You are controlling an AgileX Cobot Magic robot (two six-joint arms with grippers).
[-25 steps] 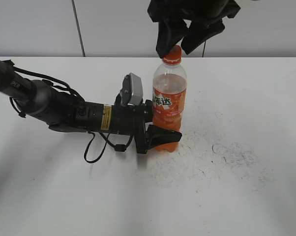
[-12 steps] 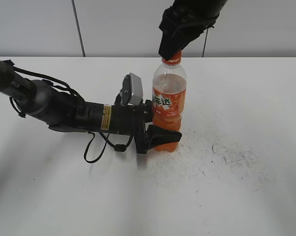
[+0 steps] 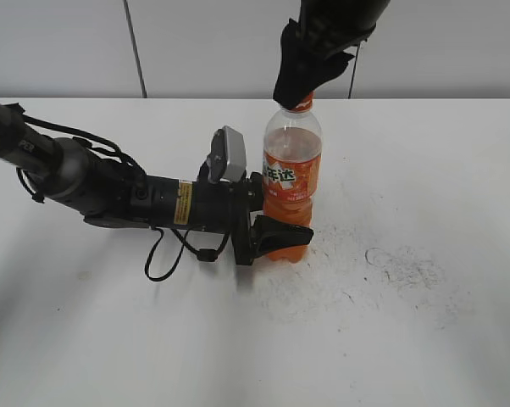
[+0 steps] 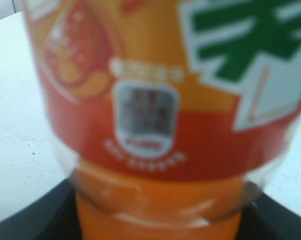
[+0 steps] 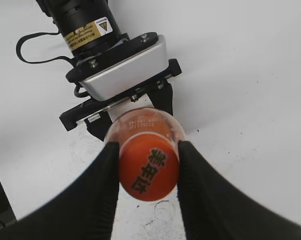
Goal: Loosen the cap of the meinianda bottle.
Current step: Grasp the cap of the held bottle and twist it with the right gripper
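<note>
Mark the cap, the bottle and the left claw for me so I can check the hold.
cap (image 5: 148, 173): right wrist view, centre of its printed top.
meinianda bottle (image 3: 292, 178): exterior view, on the orange label.
left claw (image 3: 276, 222): exterior view, low on the bottle, between the two fingers.

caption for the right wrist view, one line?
Right gripper fingers pinching the cap of the meinianda bottle.

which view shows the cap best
The right wrist view: it looks straight down on the cap, its printed top showing between the right pincer fingers. In the exterior view that pincer hides nearly all of it. The left wrist view shows only the meinianda bottle label.
</note>
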